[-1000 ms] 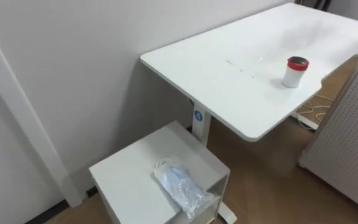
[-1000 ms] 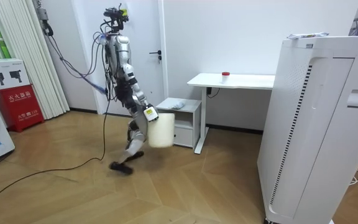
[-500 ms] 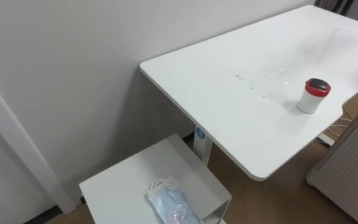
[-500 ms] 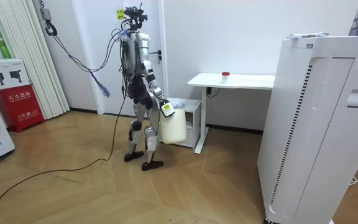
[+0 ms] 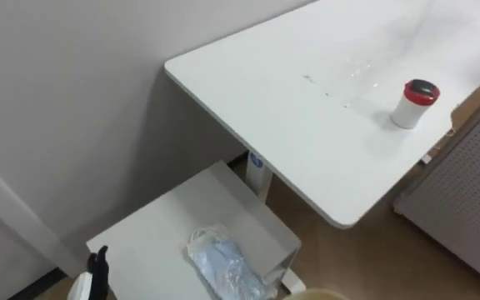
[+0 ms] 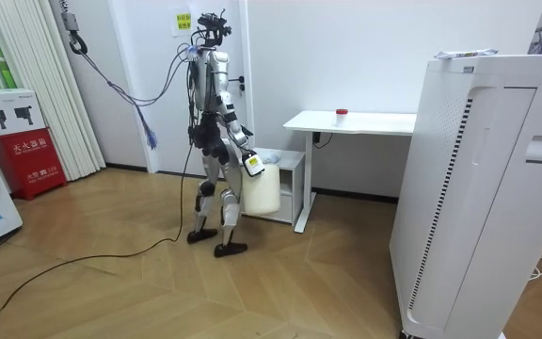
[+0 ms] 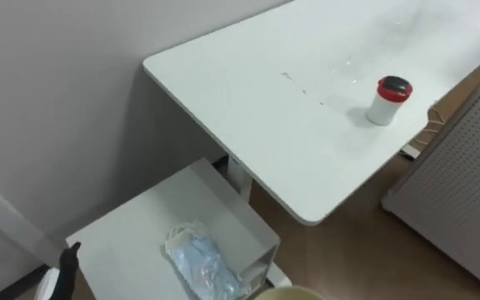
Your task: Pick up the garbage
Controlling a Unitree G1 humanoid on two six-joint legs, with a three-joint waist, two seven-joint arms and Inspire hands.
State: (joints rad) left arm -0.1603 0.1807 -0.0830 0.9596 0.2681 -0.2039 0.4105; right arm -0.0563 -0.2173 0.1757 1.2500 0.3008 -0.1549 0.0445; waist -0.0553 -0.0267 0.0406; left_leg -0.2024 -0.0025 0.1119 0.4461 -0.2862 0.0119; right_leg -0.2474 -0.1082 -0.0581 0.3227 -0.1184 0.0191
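A crumpled clear plastic bag (image 5: 222, 262) lies on top of a low white cabinet (image 5: 157, 225) right below me. My left hand (image 5: 98, 268) shows at the lower left, beside the cabinet's near corner and a short way left of the bag. In the room view I stand in front of the cabinet (image 6: 287, 161), and my right hand (image 6: 251, 164) grips the top of a cream bin (image 6: 261, 192) hanging at my side. The bin's rim (image 5: 317, 294) peeks in at the bottom edge, just right of the bag.
A white desk (image 5: 290, 108) stands to the right of the cabinet, with a white cup with a red lid (image 5: 412, 103) on it. A grey perforated panel (image 5: 473, 192) stands at the far right. A tall white appliance (image 6: 478, 188) fills the room view's right.
I have walked up to the cabinet with the bin and stopped. The eye view has shifted, and my left hand and the bin's rim have come into it.
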